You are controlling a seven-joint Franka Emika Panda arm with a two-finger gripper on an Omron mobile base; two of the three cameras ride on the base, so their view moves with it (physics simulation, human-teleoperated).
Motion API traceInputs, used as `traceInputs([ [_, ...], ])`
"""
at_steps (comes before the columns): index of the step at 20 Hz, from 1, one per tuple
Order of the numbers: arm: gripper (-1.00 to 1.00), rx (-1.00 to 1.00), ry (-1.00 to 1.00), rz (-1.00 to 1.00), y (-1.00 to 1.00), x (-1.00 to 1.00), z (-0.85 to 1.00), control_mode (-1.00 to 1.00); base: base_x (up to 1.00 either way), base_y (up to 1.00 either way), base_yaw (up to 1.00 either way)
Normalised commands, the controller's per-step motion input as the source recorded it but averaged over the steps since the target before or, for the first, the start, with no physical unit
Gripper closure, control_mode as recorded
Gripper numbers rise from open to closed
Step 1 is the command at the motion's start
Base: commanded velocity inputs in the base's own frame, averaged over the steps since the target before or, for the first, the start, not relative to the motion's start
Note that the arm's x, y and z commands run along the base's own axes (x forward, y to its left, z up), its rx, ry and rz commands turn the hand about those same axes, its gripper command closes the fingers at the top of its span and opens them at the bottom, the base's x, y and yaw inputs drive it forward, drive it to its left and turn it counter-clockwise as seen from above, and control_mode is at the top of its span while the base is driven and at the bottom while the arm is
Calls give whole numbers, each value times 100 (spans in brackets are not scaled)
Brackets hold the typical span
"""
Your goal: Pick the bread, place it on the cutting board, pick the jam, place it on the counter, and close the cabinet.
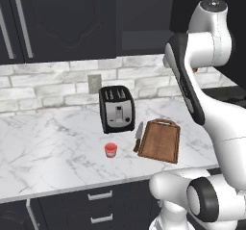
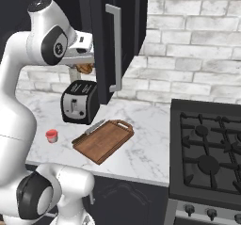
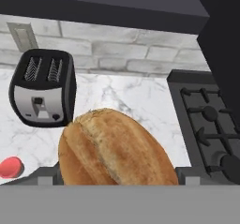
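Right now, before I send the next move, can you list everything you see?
bread: one, golden-brown, held between the gripper's fingers up by the open cabinet door
jam: one, red jar, on the counter left of the cutting board
cutting board: one, reddish-brown, bare, on the counter
knife: one, along the board's left edge
toaster: one, black and silver, against the brick wall
cabinet: dark, door open
stove: black, right of the counter
counter: white marble
gripper: one, closed on the bread
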Motion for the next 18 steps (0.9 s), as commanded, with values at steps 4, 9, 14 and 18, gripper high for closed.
traceInputs([
  [4,100,0,6,0,1,0,-22,-100,0,0,0],
  [9,100,0,11,0,1,-3,-16,-100,0,0,0],
  [14,100,0,13,0,1,-4,-16,-100,0,0,0],
  [18,100,0,13,0,0,-6,-19,-100,0,0,0],
])
